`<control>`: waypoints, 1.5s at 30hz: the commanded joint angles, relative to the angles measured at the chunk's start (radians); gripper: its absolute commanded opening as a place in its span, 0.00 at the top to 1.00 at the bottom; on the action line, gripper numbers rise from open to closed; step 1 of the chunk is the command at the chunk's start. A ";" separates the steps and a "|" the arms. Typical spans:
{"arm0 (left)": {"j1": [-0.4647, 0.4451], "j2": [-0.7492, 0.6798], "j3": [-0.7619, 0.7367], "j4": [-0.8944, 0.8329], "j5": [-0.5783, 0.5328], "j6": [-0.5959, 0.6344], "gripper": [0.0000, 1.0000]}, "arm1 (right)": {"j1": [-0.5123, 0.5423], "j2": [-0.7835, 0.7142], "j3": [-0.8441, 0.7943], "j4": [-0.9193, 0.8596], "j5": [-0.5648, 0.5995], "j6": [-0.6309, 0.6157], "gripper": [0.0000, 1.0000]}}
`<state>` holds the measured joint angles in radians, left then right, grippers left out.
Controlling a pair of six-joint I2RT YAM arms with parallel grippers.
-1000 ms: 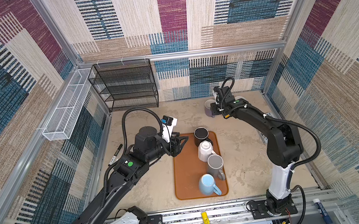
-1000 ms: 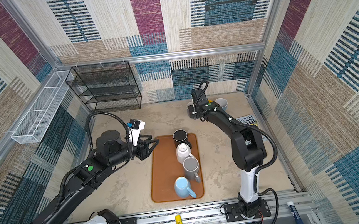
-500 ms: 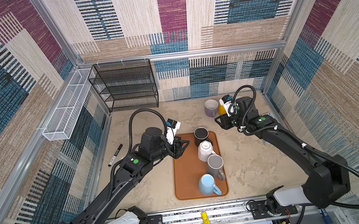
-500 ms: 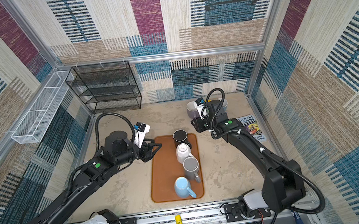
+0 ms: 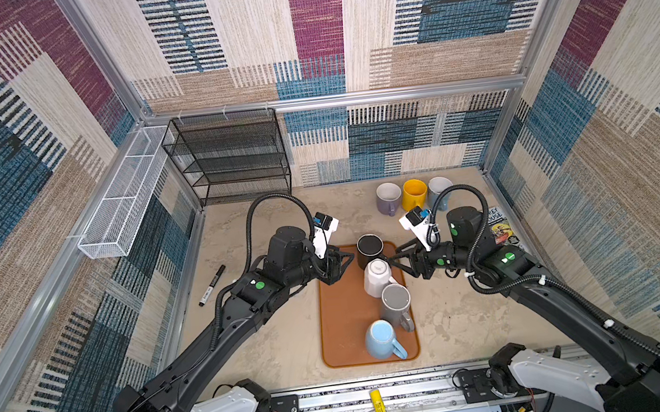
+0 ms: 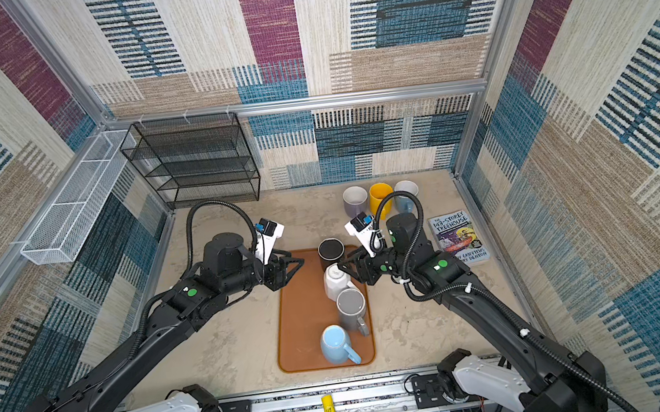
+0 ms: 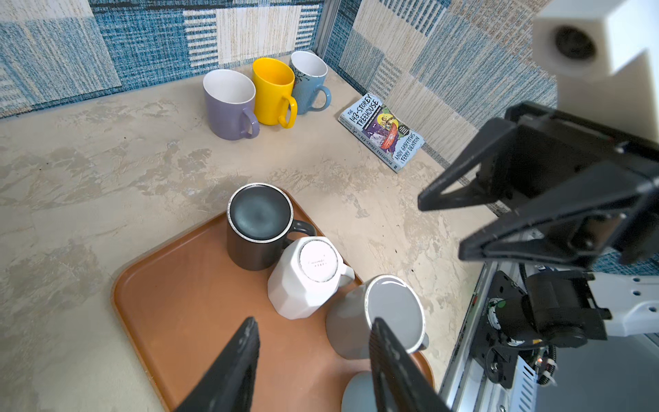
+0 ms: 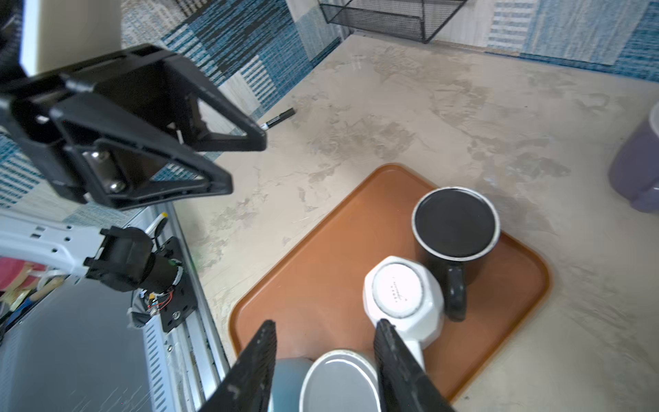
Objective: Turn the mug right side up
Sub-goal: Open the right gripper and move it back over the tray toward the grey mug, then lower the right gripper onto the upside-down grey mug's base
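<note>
Far left lies a marker (image 5: 212,285). The left gripper (image 5: 343,268) hovers over the left side of the tray (image 5: 341,327), fingers spread, holding nothing. On the tray stand four mugs, bottoms up in a row: black mug (image 5: 370,246), white mug (image 5: 377,277), grey mug (image 5: 395,298), blue mug (image 5: 380,337). The right gripper (image 5: 397,257), fingers spread and empty, hangs just beside the white mug. Further right lies a book (image 5: 499,226).

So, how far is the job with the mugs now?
Done: the purple mug, yellow mug and blue-grey mug stand upright at the back. In hand: nothing; the left pincer and right pincer are open and empty, flanking the white mug. Left: the black mug, white mug, grey mug and light blue mug sit bottom up on the tray.
</note>
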<state>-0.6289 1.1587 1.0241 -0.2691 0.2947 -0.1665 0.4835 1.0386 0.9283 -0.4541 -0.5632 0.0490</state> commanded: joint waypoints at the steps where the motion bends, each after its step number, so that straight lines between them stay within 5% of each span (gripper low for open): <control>1: 0.002 -0.005 0.016 0.009 -0.011 0.004 0.49 | 0.018 -0.016 -0.024 -0.027 -0.013 0.037 0.52; 24: 0.008 -0.021 0.020 -0.001 -0.025 0.018 0.49 | 0.152 -0.171 -0.160 -0.384 0.218 0.341 0.45; 45: 0.009 -0.059 0.004 -0.036 -0.055 0.030 0.49 | 0.321 -0.044 -0.229 -0.293 0.408 0.473 0.47</control>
<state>-0.6220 1.1088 1.0294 -0.2901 0.2626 -0.1581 0.7902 0.9783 0.6876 -0.7891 -0.2039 0.4946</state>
